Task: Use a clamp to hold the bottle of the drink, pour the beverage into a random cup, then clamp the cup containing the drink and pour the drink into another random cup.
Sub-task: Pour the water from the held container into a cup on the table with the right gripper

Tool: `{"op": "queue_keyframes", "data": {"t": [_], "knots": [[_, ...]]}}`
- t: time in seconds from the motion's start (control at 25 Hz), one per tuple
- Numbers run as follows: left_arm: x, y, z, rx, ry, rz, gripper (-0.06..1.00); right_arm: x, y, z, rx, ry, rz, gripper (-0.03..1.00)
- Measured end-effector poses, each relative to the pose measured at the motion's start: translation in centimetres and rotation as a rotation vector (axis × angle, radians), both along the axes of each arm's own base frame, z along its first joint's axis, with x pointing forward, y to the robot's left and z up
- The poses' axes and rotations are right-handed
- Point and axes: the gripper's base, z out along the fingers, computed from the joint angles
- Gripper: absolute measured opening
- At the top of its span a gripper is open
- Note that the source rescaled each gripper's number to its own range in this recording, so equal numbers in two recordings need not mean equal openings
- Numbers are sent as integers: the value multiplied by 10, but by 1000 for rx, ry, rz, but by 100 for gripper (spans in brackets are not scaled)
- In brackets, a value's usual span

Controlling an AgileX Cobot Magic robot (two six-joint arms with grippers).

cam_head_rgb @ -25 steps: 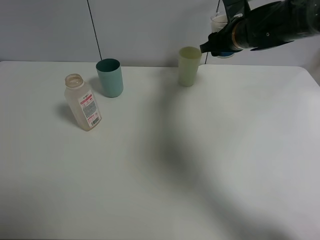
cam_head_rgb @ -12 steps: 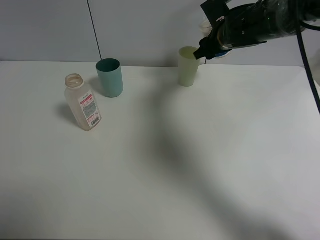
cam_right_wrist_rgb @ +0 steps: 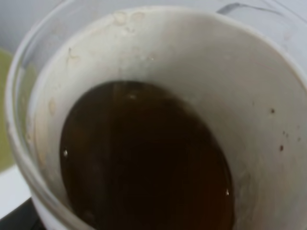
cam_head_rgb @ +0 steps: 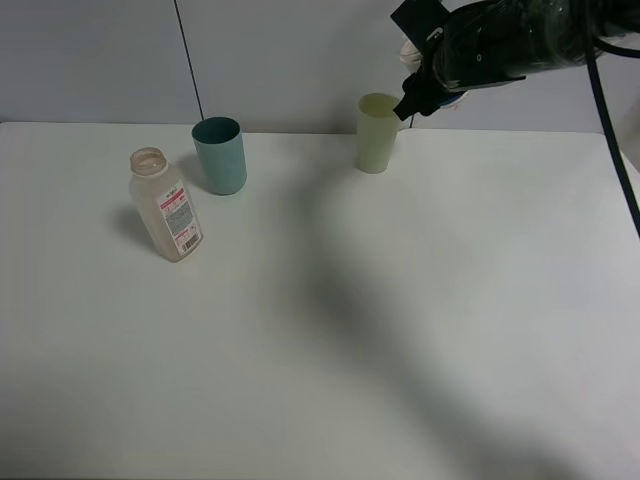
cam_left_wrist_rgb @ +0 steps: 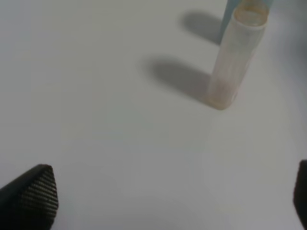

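Black right gripper (cam_head_rgb: 425, 80): clamped shut on the blue-banded cup (cam_right_wrist_rgb: 259, 105), lifted beside the pale green tumbler (cam_head_rgb: 378, 132)
Beverage (cam_right_wrist_rgb: 144, 163): brown, all in that cup
Tumbler: looks empty, second pour not started
Bottle (cam_head_rgb: 167, 205): upright, looks drained, so first pour done
Left gripper (cam_left_wrist_rgb: 168, 201): jaws wide, holding nothing

You turned the right gripper (cam_head_rgb: 425, 80) and its gripped cup (cam_head_rgb: 409, 50) almost in place, by the pale green tumbler's two-o'clock rim, with the arm still hiding most of the cup.

arm (cam_head_rgb: 510, 45): black, bulky | cable (cam_head_rgb: 612, 140): black | left fingertips (cam_left_wrist_rgb: 33, 194): black, ribbed
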Motion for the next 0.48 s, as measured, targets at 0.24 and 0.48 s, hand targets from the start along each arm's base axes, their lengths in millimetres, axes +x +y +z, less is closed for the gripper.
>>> {"op": "queue_keyframes", "data": {"t": [0.24, 0.48], "knots": [[0, 0, 0, 0, 0, 0, 100, 4, 0, -1, -85, 3, -10, 5], [0, 0, 0, 0, 0, 0, 100, 5, 10, 0, -121, 2, 24, 5]]}}
